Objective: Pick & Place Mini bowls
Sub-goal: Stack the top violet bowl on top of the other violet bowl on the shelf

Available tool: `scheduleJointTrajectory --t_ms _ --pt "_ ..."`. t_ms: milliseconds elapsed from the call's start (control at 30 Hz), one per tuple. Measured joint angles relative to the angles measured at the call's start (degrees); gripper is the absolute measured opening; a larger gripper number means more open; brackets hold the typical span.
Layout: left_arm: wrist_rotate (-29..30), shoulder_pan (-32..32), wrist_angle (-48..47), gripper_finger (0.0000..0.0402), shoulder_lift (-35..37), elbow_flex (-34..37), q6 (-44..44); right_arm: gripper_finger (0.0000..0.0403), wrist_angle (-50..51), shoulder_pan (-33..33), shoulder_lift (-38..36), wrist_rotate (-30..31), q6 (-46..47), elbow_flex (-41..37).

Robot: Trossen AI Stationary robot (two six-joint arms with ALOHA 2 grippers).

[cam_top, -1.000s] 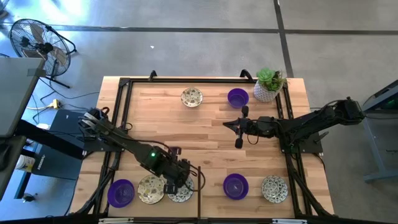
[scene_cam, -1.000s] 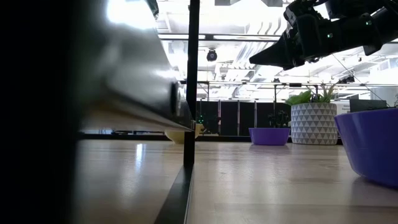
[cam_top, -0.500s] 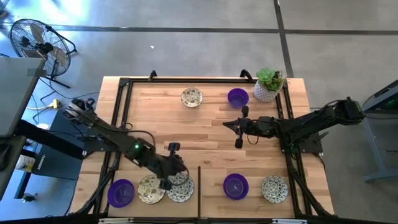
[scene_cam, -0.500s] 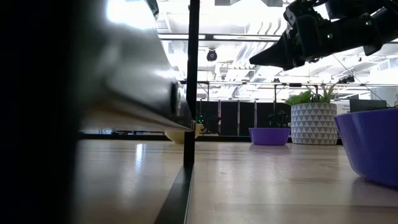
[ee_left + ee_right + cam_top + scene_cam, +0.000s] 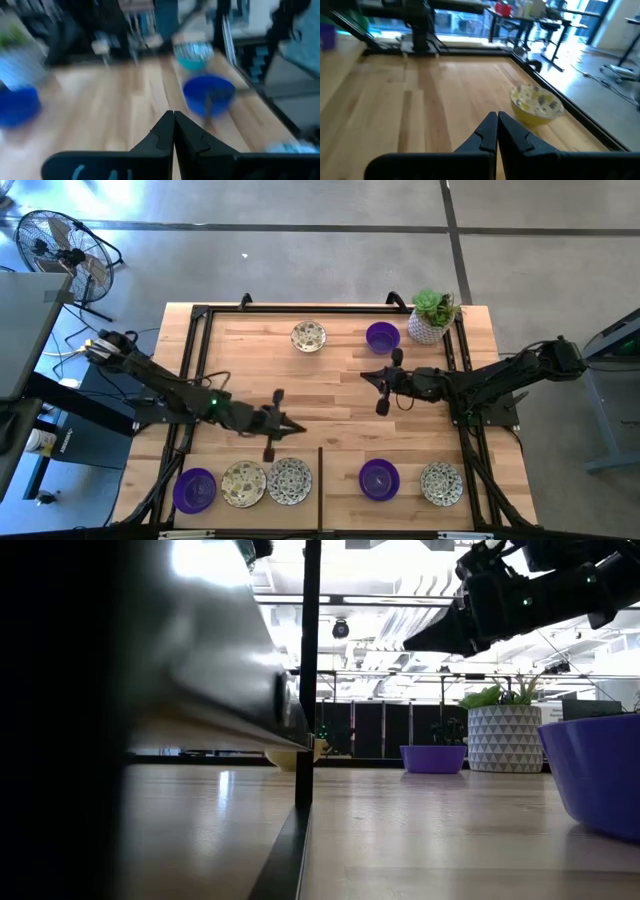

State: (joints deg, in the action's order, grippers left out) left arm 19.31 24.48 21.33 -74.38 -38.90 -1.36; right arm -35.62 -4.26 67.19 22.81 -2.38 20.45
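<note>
Five mini bowls sit in a row along the near edge: purple (image 5: 195, 490), patterned (image 5: 243, 483), patterned (image 5: 289, 481), purple (image 5: 379, 479), patterned (image 5: 441, 483). Two more rest near the far edge: patterned (image 5: 308, 336) (image 5: 536, 104) and purple (image 5: 382, 337) (image 5: 432, 758). My left gripper (image 5: 300, 431) (image 5: 173, 117) is shut and empty. It hovers nearly level above the table, just beyond the two near-left patterned bowls. My right gripper (image 5: 364, 376) (image 5: 497, 116) (image 5: 440, 635) is shut and empty, hanging level over the table's middle.
A white pot with a green plant (image 5: 432, 317) (image 5: 505, 738) stands at the far right corner. A black frame rail (image 5: 200, 370) runs around the table. A thin black upright post (image 5: 308, 670) stands at the near edge. Bare wood (image 5: 330, 410) lies between the arms.
My left gripper has risen from just above the two near-left patterned bowls and gone toward the table's far edge. It has tipped from pointing down to nearly level and stayed shut. The bowls have kept their places.
</note>
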Motion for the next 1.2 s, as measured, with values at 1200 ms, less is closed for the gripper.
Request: scheduleJointTrajectory --t_ms 1200 --pt "-6.59 -18.25 25.17 0.0000 5.37 22.62 -6.78 0.0132 38.94 24.33 6.15 -6.02 0.16 10.56"
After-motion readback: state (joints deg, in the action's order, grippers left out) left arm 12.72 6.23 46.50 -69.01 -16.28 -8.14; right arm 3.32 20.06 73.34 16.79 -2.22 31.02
